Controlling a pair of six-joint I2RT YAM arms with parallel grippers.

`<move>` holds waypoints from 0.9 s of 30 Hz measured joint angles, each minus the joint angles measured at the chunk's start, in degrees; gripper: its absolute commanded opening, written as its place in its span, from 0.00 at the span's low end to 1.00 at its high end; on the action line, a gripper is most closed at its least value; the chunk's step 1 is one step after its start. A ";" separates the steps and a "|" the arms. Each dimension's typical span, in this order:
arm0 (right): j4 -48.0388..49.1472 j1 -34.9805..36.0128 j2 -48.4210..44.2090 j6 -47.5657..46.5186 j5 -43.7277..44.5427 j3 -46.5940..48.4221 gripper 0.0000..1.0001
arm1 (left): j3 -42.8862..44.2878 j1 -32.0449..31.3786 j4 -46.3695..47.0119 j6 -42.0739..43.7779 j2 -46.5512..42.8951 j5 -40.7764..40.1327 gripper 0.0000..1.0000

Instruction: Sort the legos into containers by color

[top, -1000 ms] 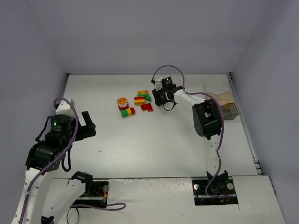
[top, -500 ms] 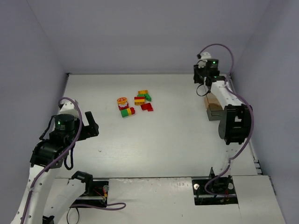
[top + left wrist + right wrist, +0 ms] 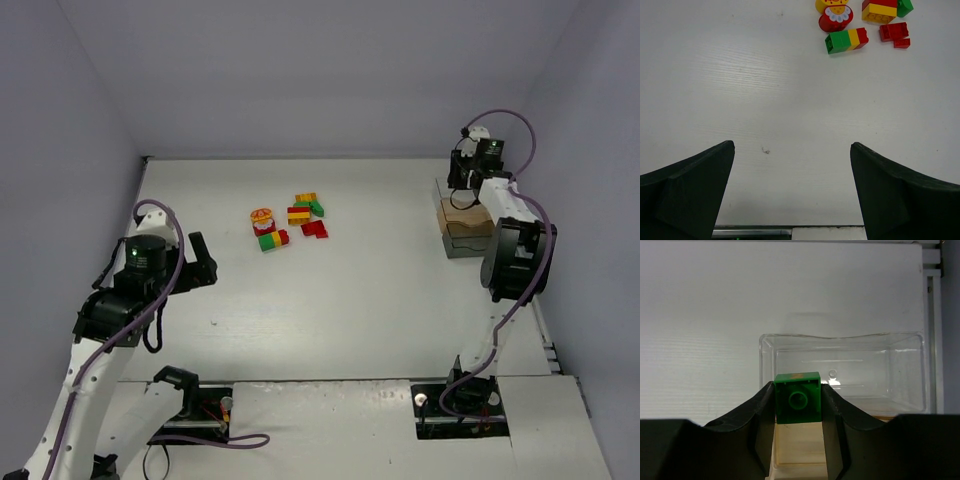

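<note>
The right pincer [image 3: 797,407] is pinching a green brick [image 3: 797,397] by its two sides. The brick is hanging between the fingertips, just above the tan tray [image 3: 797,457], whose wooden floor is showing directly beneath them; which compartment that is cannot be told. A clear tub [image 3: 842,367] is lying just beyond the fingertips on the white table [image 3: 705,315]. From above, this pincer [image 3: 463,192] is hovering over the far end of the tray [image 3: 468,228].

The left pincer [image 3: 792,195] is standing spread wide, with nothing between its fingers [image 3: 690,195] but bare table. The other bricks [image 3: 846,40] are lying well ahead of it and a little to its right: a green-yellow-red bar, a round red piece [image 3: 836,19] just beyond the bar, and two small red pieces [image 3: 894,32] to the bar's right.
</note>
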 measured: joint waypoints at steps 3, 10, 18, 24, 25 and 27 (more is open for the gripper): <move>-0.02 -0.28 2.99 0.00 -0.66 0.92 0.11 | -0.02 0.00 0.26 0.00 0.85 0.09 0.92; -0.11 -0.28 7.85 0.72 -2.14 2.67 0.35 | -0.02 0.00 0.33 -0.07 2.03 0.96 0.92; 0.00 -0.28 7.96 1.33 -3.50 4.44 0.51 | -0.02 0.00 0.37 -0.33 2.27 1.55 0.92; -0.24 -0.15 5.27 1.68 -3.63 4.17 0.53 | -0.48 0.00 1.20 -0.63 2.40 1.99 0.92; -0.22 -0.07 4.15 1.73 -3.69 3.69 0.52 | -0.50 0.00 1.29 -0.74 2.49 2.03 0.92; -0.55 0.55 1.33 2.03 -3.91 2.34 0.51 | -0.50 0.00 1.60 -0.79 2.69 2.19 0.92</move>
